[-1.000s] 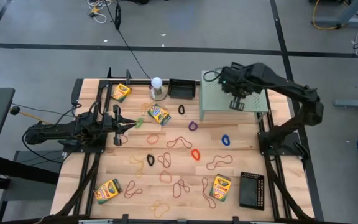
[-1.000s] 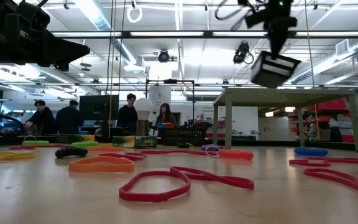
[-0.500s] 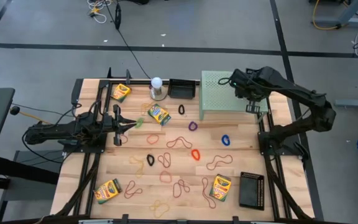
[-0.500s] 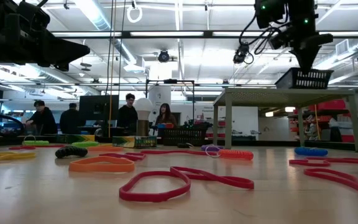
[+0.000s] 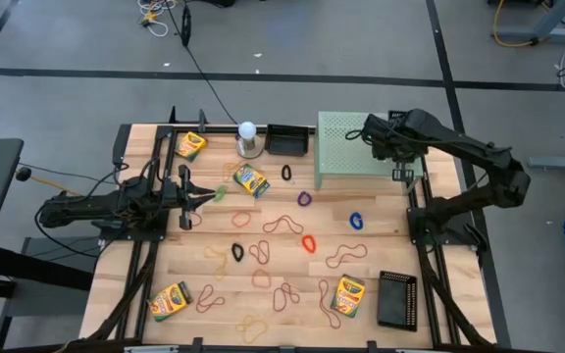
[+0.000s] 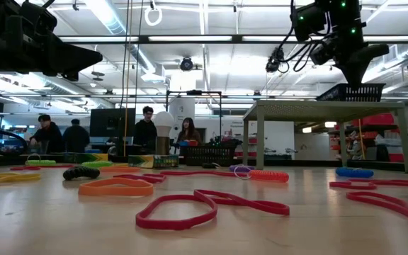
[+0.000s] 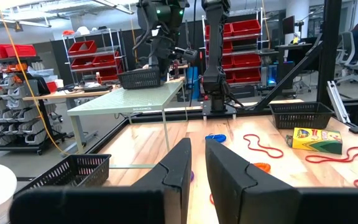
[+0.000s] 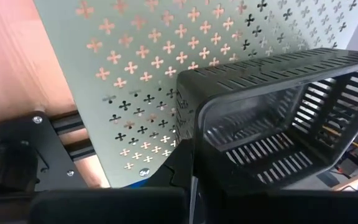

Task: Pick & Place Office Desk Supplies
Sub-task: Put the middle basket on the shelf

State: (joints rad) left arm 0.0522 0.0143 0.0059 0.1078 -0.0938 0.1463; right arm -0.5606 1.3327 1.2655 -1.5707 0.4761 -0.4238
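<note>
While viewed from above: right arm bent back over the far right corner, right gripper (image 5: 397, 147) over the riser (image 5: 346, 149), fingers clamped on a basket (image 5: 403, 157) at the riser's right edge. Left arm stretched flat along the left side, left gripper (image 5: 201, 196) pointing toward the table middle beside a crayon box (image 5: 250, 180). Rubber bands (image 5: 282, 225) scattered across the table (image 5: 381, 245).

Low view: basket (image 6: 353, 92) resting on the riser top (image 6: 324, 107), right gripper (image 6: 353, 67) holding it from above.

Left wrist view: left fingers (image 7: 179, 167) nearly closed, narrow gap, nothing held; far off, basket (image 7: 142, 78) seated on the riser (image 7: 135, 104).

Right wrist view: basket wall (image 8: 241, 81) pinched at the rim, perforated riser (image 8: 142, 68) below.
</note>
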